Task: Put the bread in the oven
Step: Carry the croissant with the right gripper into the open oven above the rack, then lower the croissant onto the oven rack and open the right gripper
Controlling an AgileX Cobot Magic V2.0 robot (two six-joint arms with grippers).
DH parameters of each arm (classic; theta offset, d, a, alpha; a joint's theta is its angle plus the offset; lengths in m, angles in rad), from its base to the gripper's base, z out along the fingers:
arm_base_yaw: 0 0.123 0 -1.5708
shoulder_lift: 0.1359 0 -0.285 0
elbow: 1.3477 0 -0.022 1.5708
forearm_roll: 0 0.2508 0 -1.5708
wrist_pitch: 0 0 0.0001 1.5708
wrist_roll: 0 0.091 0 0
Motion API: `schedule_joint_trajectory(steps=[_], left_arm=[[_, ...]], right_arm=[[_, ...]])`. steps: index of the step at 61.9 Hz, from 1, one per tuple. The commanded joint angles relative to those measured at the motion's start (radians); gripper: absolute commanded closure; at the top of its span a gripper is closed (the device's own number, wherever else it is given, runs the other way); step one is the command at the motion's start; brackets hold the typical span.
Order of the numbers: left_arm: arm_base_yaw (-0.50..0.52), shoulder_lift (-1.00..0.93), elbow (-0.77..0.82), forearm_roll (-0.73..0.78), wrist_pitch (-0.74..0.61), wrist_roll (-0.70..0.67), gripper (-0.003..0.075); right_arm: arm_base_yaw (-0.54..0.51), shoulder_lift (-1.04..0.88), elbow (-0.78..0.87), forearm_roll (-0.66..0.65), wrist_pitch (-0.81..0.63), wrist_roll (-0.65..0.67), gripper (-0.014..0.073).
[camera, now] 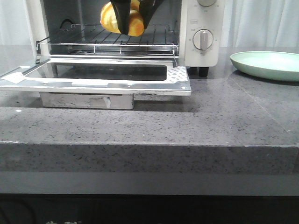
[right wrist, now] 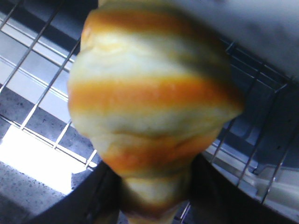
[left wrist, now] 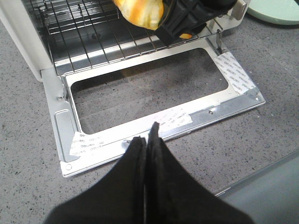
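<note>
The right claw [camera: 132,21] pinches the bread [camera: 112,18] above the oven [camera: 201,28] rack [camera: 107,44]. The left claw [left wrist: 146,140], pressed together, hangs over the grey speckled bench [camera: 187,126]. Only the front view shows white curtains [camera: 261,23].

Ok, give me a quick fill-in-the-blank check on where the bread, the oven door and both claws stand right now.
1. The right claw is shut on the glossy orange-and-yellow striped ____, held above the wire rack.
2. The glass-window door of the white countertop oven is folded down and ____.
3. The left claw holds nothing and its fingers are ____.
4. The pale green ____ sits on the grey stone counter, on the robot's right of the oven.

Missing words: bread; open; shut; plate
</note>
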Motion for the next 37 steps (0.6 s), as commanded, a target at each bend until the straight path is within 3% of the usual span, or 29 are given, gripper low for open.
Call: schedule_joint_trajectory(steps=[1,18,30,37], left_arm=[[-0.004,-0.011,-0.027,0.009,-0.072,-0.009,0.0738],[-0.004,-0.011,-0.027,0.004,-0.072,-0.009,0.0738],[-0.004,-0.011,-0.027,0.002,-0.072,-0.009,0.0738],[-0.004,-0.011,-0.027,0.002,-0.072,-0.009,0.0738]], right_arm=[[-0.007,-0.062,-0.038,-0.043,-0.073,0.0,0.0538],[-0.007,-0.062,-0.038,-0.06,-0.089,0.0,0.0494],[-0.011,-0.061,-0.038,-0.07,-0.096,0.0,0.0164],[-0.016,-0.06,-0.038,-0.066,-0.086,0.0,0.0047]])
